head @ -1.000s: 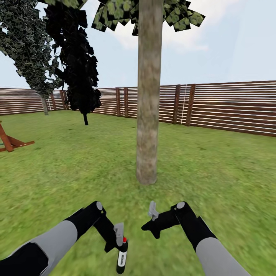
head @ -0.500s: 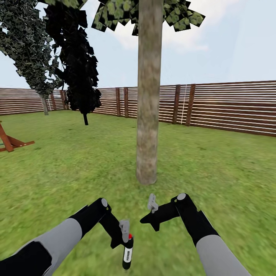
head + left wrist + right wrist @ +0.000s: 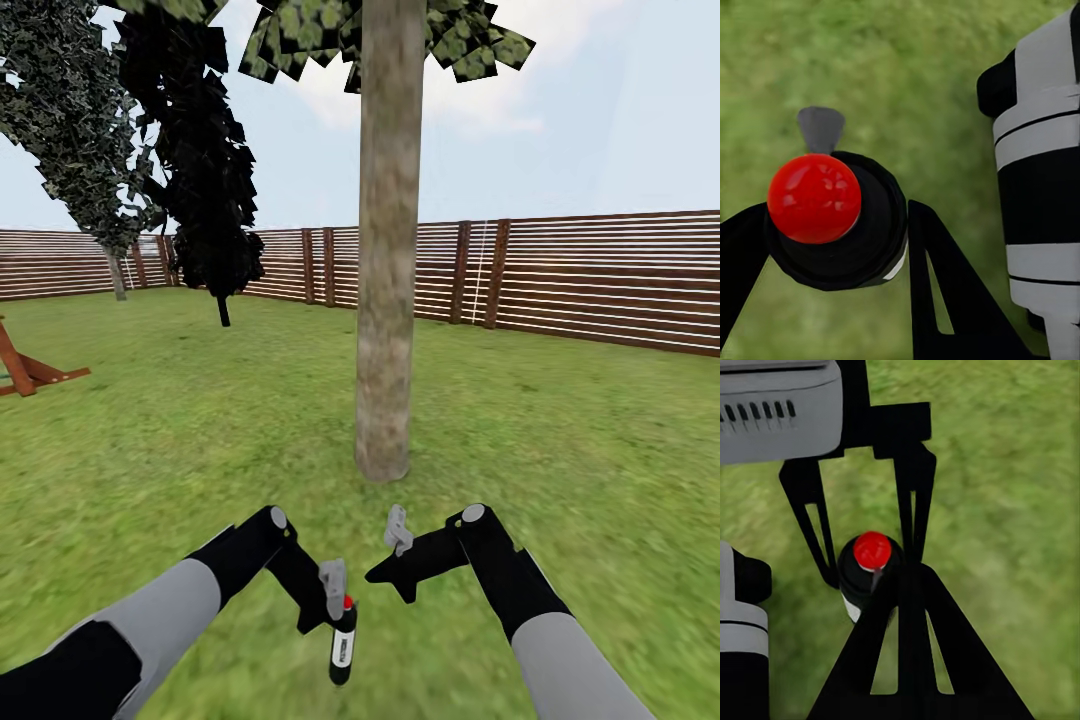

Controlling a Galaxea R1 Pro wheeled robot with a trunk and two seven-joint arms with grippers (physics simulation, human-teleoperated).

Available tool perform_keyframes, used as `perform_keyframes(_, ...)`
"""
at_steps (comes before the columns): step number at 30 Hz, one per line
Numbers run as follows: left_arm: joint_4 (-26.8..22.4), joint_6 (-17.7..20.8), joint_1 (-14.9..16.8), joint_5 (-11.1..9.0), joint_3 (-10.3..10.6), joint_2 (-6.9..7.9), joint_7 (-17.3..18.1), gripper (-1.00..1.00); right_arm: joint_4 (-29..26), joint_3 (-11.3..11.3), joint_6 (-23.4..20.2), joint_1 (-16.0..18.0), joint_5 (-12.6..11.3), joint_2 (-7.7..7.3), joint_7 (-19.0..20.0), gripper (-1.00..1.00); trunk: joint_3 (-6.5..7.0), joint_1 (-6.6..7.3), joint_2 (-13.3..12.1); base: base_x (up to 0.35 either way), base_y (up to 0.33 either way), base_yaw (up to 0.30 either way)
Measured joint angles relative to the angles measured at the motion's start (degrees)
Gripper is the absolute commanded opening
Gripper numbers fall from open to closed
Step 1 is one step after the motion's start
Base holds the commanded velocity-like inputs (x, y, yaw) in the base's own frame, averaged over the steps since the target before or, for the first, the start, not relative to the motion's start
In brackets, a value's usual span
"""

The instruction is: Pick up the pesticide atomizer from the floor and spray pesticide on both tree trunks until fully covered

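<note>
- Holding the pesticide atomizer [image 3: 343,645] (red cap up), the left gripper [image 3: 333,600] has carried it nearer the tree trunk [image 3: 386,300].
- Right gripper [image 3: 398,530]: jaws closed.

Both arms low, forward, elbows bent; left tool [image 3: 335,600] clamped, right tool [image 3: 385,580] closed.

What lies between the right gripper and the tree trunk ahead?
Bare grass, seen in the head view, separates the right gripper from the tree trunk.
</note>
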State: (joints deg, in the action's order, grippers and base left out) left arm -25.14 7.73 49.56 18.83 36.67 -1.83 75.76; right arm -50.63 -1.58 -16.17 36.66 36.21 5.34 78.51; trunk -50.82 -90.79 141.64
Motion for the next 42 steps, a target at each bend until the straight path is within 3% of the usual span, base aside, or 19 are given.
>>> perform_keyframes(16, -0.05, 0.01, 0.97, -0.24, -0.1, -1.94, -0.11, -1.0, 0.0, 0.0, 0.0, 0.0, 0.0, -0.03, 0.03, -1.0, 0.0, 0.0, 0.0, 0.0, 0.0, 0.0)
perform_keyframes(36, 0.0, 0.01, 2.46, -0.37, -0.44, -1.99, -0.08, -1.0, 0.0, 0.0, 0.0, 0.01, 0.0, -0.06, -0.02, -1.0, 0.0, 0.0, 0.0, 0.0, 0.0, 0.0)
perform_keyframes(39, 0.0, 0.06, 3.05, -0.3, -0.53, -1.41, -0.03, -1.0, 0.0, 0.0, 0.0, 0.0, 0.0, -0.06, -0.02, -1.0, 0.0, 0.0, 0.0, 0.0, 0.0, 0.0)
perform_keyframes(41, 0.03, 0.1, 4.13, -0.25, -0.52, 0.44, 0.01, -1.0, 0.0, 0.0, 0.0, 0.0, 0.0, -0.06, -0.02, -1.0, 0.0, 0.0, 0.0, 0.0, 0.0, 0.0)
perform_keyframes(42, 0.08, 0.15, 4.44, -0.21, -0.48, 2.07, 0.06, -1.0, 0.0, 0.0, 0.01, 0.0, 0.01, -0.06, -0.02, -1.0, 0.0, 0.0, 0.0, 0.0, 0.0, 0.0)
